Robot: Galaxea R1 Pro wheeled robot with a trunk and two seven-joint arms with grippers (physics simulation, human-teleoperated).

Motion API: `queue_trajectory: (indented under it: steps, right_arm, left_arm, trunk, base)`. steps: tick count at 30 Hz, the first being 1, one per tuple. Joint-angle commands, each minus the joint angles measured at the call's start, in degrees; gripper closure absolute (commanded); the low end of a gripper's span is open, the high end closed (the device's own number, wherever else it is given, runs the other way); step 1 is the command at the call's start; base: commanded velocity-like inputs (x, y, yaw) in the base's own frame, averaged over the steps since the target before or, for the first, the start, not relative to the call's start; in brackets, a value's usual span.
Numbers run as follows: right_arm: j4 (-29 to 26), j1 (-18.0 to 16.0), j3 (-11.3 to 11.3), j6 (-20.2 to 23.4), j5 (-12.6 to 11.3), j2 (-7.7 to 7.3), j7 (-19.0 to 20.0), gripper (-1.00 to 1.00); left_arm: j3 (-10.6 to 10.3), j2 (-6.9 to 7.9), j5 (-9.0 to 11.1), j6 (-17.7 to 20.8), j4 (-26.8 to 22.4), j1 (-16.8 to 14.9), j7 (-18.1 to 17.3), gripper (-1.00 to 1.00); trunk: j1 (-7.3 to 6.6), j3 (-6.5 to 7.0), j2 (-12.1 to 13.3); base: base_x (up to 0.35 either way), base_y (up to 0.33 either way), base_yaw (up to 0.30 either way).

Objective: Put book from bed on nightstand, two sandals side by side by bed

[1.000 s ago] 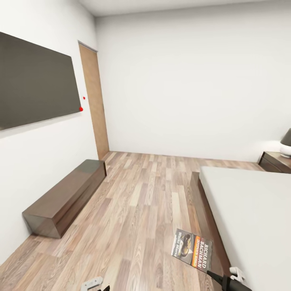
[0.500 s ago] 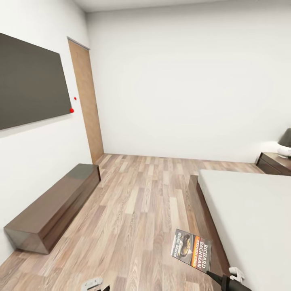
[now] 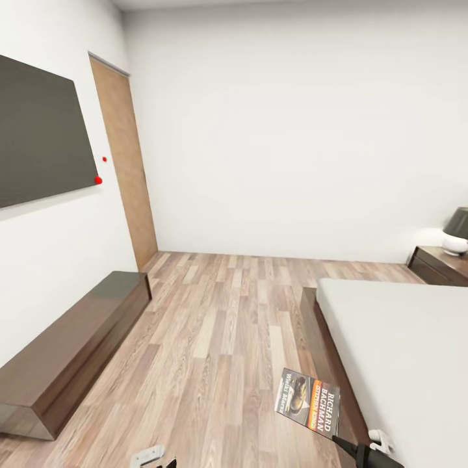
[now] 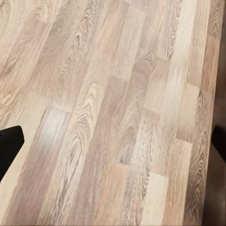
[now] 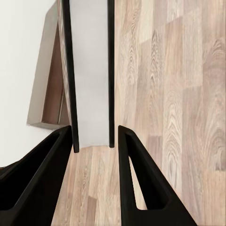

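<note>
I count one book (image 3: 308, 408), one bed (image 3: 403, 351), one nightstand (image 3: 439, 265) carrying one lamp (image 3: 457, 231), one long low cabinet (image 3: 68, 351), one wall-mounted dark screen (image 3: 39, 133), one wooden door (image 3: 123, 159) — and two red dots (image 3: 99, 180) beside that screen.

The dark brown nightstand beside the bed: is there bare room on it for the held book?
Partly. The dark brown nightstand carries a lamp at its far right; its near-left top looks bare. The pale grey mattress is also bare. The right gripper holds the paperback book.
</note>
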Motion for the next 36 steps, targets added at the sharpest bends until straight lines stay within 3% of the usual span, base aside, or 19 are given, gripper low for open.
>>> queue_trajectory:
  steps: [1, 31, 36]
  right_arm:
    - [-0.02, -0.05, -0.61, 0.62, -0.09, 0.01, 0.25, 1.0]
    - [-0.02, -0.05, -0.61, 0.59, -0.09, 0.1, 0.13, 1.0]
    - [0.02, -0.05, -0.61, 0.58, -0.09, 0.1, 0.08, 1.0]
  left_arm:
    - [0.08, 0.01, 0.59, -0.03, 0.09, -0.06, -0.42, -1.0]
    - [-0.08, -0.07, 0.45, -0.16, 0.09, -0.06, -0.1, -1.0]
    - [-0.68, -0.04, 0.31, -1.49, -0.07, -0.06, 4.24, -1.0]
  trunk:
    - [0.05, -0.1, -0.08]
    - [0.05, -0.1, -0.08]
    - [0.05, -0.1, -0.08]
  base:
    - [0.321, 0.0, -0.002]
    - [0.321, 0.0, 0.0]
    - [0.321, 0.0, 0.0]
